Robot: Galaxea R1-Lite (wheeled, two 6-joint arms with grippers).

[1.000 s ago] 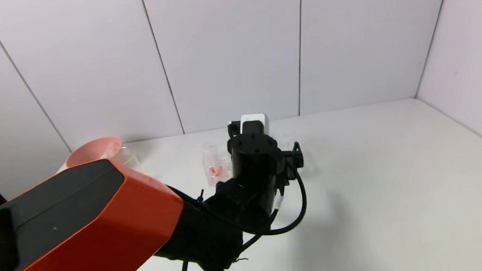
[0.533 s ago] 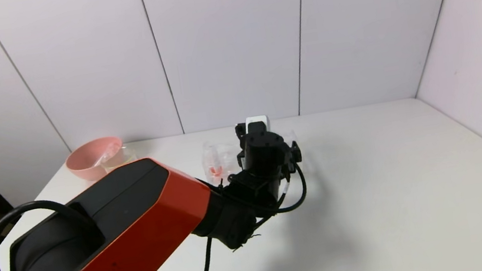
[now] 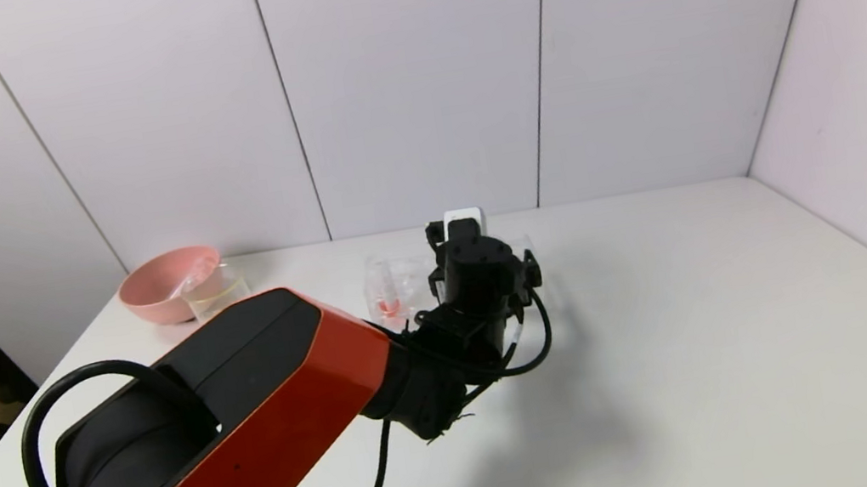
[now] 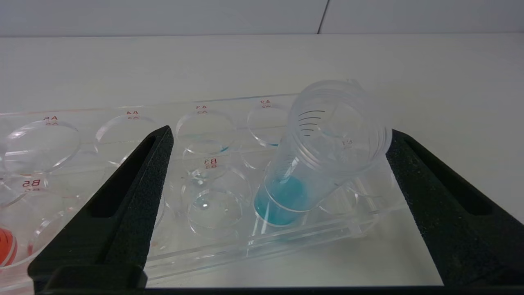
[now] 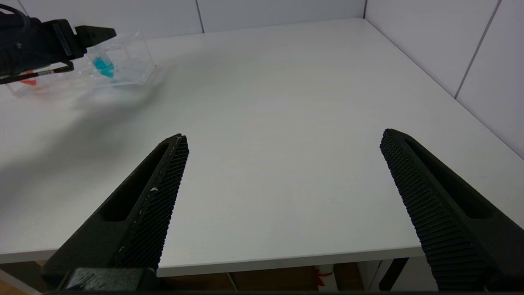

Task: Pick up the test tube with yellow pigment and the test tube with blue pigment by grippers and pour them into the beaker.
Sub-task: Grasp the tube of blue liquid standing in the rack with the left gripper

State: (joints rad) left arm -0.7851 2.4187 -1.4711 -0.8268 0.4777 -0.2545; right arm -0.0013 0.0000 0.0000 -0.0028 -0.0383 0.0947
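Observation:
The test tube with blue pigment [image 4: 315, 164] stands tilted in the clear tube rack [image 4: 229, 246]. My left gripper [image 4: 280, 133] is open, with one finger on each side of the tube and not touching it. In the head view the left wrist [image 3: 472, 272] covers that end of the rack [image 3: 388, 285]. The blue tube also shows in the right wrist view [image 5: 102, 66]. The beaker [image 3: 215, 290] stands beside the pink bowl and has a yellowish tint. The test tube with yellow pigment is out of view. My right gripper [image 5: 282, 172] is open and empty above the table's front edge.
A pink bowl [image 3: 161, 286] sits at the back left corner. A red-orange-tipped tube [image 3: 389, 305] stands at the rack's left end and also shows in the left wrist view [image 4: 6, 252]. White walls close off the back and right of the table [image 3: 709, 305].
My left arm has reached farther out and dropped lower, bringing the wrist over the rack's right end. It uncovered the pink bowl and beaker. It has barely moved over the last half second.

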